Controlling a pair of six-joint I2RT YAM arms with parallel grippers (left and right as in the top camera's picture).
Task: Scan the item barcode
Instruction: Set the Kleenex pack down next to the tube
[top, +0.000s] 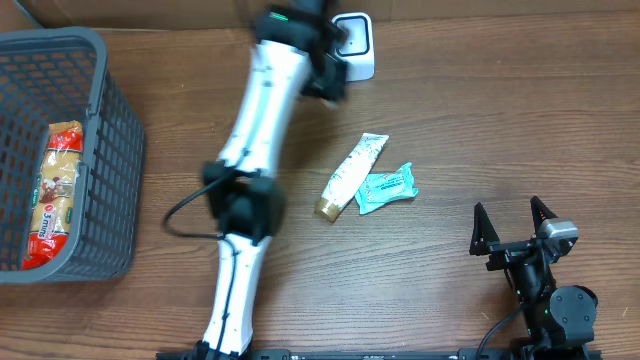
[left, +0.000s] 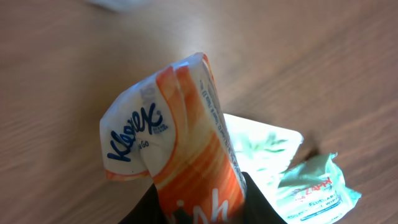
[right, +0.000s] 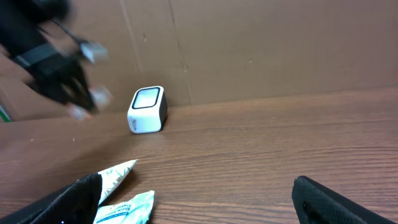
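My left gripper (left: 198, 214) is shut on an orange and white Kleenex tissue pack (left: 180, 143), which stands up between its black fingers. In the overhead view this gripper (top: 325, 68) hovers, blurred, just left of the white scanner box (top: 357, 42) at the table's far edge; the pack is hidden under the arm there. The scanner (right: 148, 109) also shows in the right wrist view, with the blurred left arm (right: 53, 68) beside it. My right gripper (top: 508, 215) rests open at the front right with nothing between its fingers (right: 323, 202).
A cream tube (top: 352, 175) and a teal wipes packet (top: 388, 186) lie mid-table, also seen below the held pack as the tube (left: 264, 146) and the wipes (left: 317, 186). A grey basket (top: 120, 150) at the left holds a red snack packet (top: 55, 195). A cardboard wall (right: 261, 43) backs the table.
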